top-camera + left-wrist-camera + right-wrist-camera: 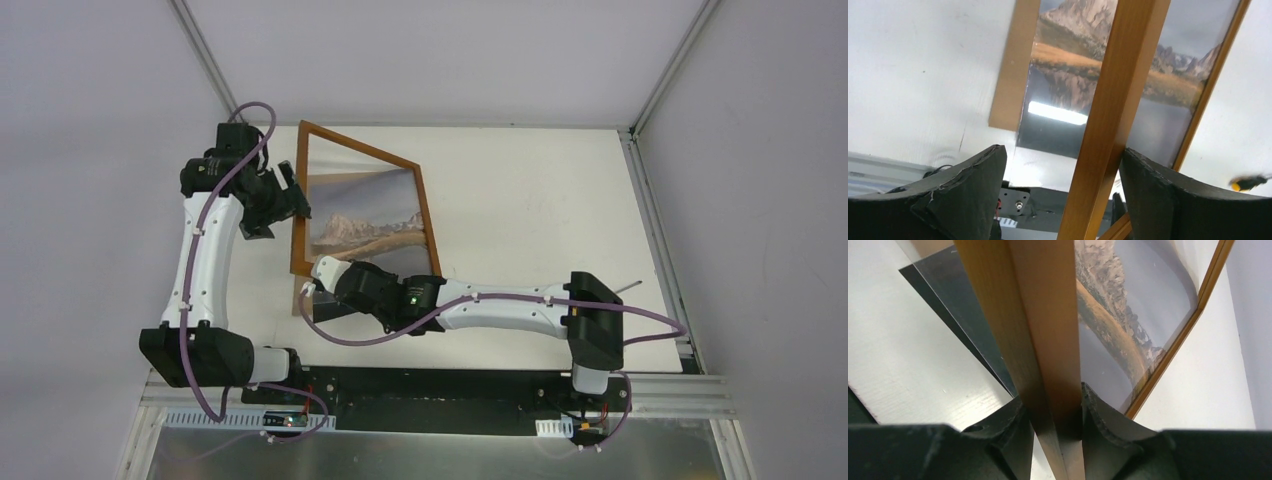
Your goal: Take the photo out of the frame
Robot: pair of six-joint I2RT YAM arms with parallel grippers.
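Left edge of tabletop (520,180): your thin wooden frame (360,143), tilted.
Left gripper (1062,152): open around rail.
Right gripper (1055,410): clamping rail.

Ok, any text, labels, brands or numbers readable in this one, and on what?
No legible text in any view.
photo: mountain and lake print, no caption or lettering visible.
frame: plain wood, no label visible.
circuit board near the left arm's base: any print is too small to read.
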